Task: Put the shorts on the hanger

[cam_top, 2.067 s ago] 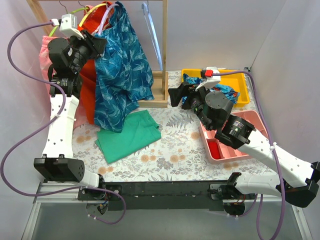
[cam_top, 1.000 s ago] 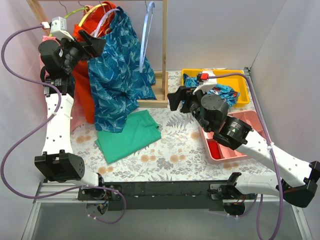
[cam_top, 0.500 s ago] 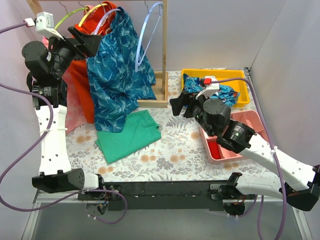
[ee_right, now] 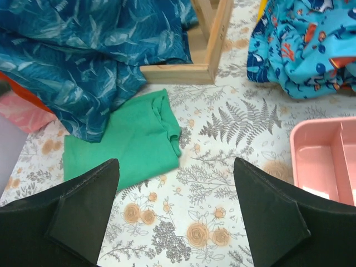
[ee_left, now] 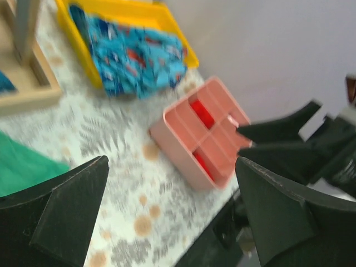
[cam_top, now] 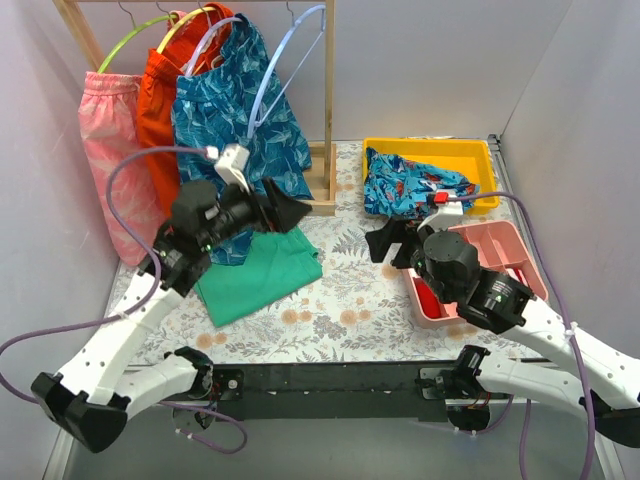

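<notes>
The teal leaf-print shorts (cam_top: 225, 120) hang from the pale lavender hanger (cam_top: 203, 42) on the wooden rack, between the orange shorts (cam_top: 160, 95) and a light-blue hanger (cam_top: 290, 55). Their lower hem reaches down onto the table; it shows in the right wrist view as shorts (ee_right: 83, 55). My left gripper (cam_top: 295, 212) is open, high over the table in front of the shorts, holding nothing. The left gripper (ee_left: 172, 206) looks toward the right side of the table. My right gripper (cam_top: 385, 243) is open over the floral cloth, with nothing between the right gripper (ee_right: 175, 206) fingers.
A folded green cloth (cam_top: 255, 270) lies below the shorts. The rack's wooden base (cam_top: 320, 180) stands behind it. A yellow bin (cam_top: 470, 150) holds a blue garment with red specks (cam_top: 410, 185). A pink divided tray (cam_top: 500, 250) sits at the right. Pink shorts (cam_top: 105, 140) hang far left.
My left arm has come down from the rack top but is still high over the table, away from the shorts. The light-blue hanger has swung out. My right arm has pulled back toward the near edge.
</notes>
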